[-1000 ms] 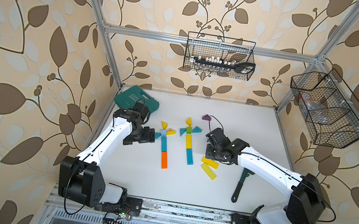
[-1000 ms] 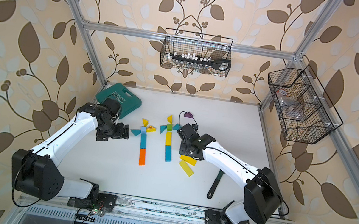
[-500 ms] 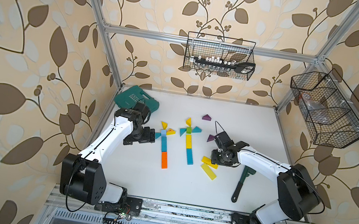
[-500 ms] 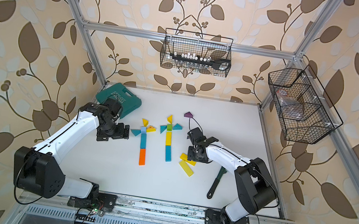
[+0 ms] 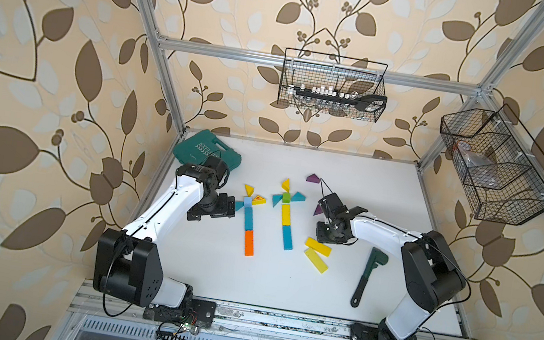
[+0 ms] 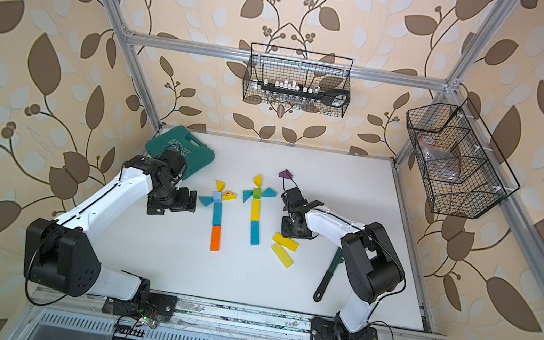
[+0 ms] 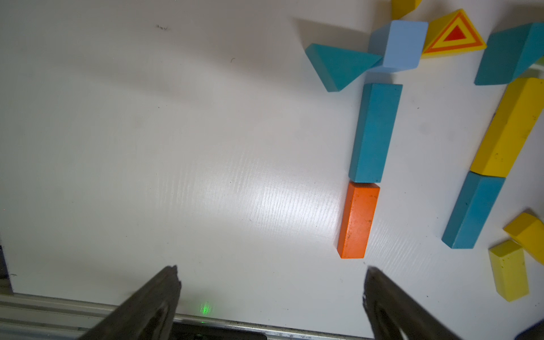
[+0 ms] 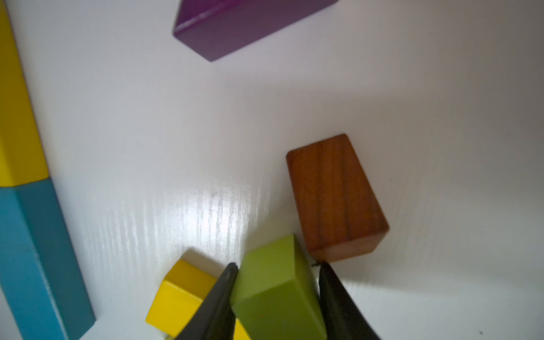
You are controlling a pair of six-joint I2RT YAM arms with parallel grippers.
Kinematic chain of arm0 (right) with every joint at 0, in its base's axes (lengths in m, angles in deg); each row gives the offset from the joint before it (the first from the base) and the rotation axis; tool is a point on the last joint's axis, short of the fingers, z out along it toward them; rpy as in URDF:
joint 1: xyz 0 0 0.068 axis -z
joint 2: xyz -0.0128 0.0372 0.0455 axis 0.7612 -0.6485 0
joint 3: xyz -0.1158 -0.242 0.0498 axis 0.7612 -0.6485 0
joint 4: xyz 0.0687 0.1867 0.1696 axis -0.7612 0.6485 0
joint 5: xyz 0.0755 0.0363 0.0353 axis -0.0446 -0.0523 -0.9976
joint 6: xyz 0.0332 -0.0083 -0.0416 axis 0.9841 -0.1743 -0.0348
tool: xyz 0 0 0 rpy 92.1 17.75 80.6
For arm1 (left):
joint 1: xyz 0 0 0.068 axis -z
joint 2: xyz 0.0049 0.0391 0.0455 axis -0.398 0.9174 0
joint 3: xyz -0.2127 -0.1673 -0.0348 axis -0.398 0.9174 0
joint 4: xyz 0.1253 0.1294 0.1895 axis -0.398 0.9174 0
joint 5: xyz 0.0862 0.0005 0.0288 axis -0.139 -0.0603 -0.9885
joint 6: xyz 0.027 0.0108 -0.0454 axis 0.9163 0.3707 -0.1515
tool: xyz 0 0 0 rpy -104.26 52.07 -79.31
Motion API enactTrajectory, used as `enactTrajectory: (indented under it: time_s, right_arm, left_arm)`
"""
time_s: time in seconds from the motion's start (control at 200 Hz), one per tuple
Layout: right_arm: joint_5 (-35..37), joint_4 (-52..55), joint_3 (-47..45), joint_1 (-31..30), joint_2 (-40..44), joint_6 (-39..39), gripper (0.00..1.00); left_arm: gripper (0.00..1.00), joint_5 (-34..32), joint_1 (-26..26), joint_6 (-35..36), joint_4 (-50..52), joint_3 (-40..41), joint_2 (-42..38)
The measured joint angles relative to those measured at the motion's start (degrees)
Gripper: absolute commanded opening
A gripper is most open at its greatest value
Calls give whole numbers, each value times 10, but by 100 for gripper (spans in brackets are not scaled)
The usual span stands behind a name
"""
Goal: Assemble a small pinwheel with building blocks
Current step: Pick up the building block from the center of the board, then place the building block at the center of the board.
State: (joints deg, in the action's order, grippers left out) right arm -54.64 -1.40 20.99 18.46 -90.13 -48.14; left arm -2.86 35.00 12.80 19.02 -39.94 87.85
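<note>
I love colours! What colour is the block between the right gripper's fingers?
Lime green block, clearest in the right wrist view.

Your white surface (image 5: 246, 284) carries: teal plastic case (image 5: 206, 149), dark green toy wrench (image 5: 369, 275), two rows of coloured building blocks (image 5: 248, 218), two loose yellow bars (image 5: 317, 246), two purple wedges (image 5: 313, 178).

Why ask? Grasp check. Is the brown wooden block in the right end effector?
No; its fingers flank a green painted block, the brown block beside.
</note>
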Motion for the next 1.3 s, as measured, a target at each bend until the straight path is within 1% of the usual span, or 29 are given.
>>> enactTrajectory:
  time_s: [0.09, 0.24, 0.325, 0.465, 0.625, 0.76, 0.91, 1.05, 1.08, 1.155, 1.205, 1.3]
  right_arm:
    - [-1, -2, 2, 0, 0, -3, 33]
    - [-4, 4, 14, 0, 0, -6, 17]
    - [-5, 10, 24, 3, 1, -8, 10]
    - [-9, 27, 37, 16, 15, -14, 4]
    - [-16, 49, 80, 51, 21, -23, 4]
    - [-20, 67, 155, 97, 2, -33, 4]
    - [-20, 68, 257, 132, -83, -41, 7]
    - [-17, 77, 337, 136, -178, -47, 8]
    - [-18, 78, 354, 136, -198, -47, 10]
    - [-19, 82, 385, 136, -235, -48, 12]
    - [-19, 86, 400, 136, -256, -49, 15]
    - [-19, 90, 417, 136, -278, -49, 18]
  left_arm:
    - [99, 0, 0, 0, 0, 0, 0]
    - [99, -2, 0, 0, 1, 0, 0]
    - [99, -9, 0, -1, 2, 0, 0]
    - [99, -16, 0, -3, 3, 0, 0]
    - [99, -19, 0, -4, 3, 0, 1]
    - [99, -21, 0, -10, 3, 0, 4]
    - [99, -15, 0, -17, 1, -2, 3]
    - [99, -12, 0, -17, -1, -10, -1]
    - [99, -13, 0, -17, 0, -14, -1]
    - [99, -16, 0, -16, 1, -25, -1]
    - [99, -19, 0, -15, 2, -29, -1]
    - [99, -28, 0, -14, 2, -30, -1]
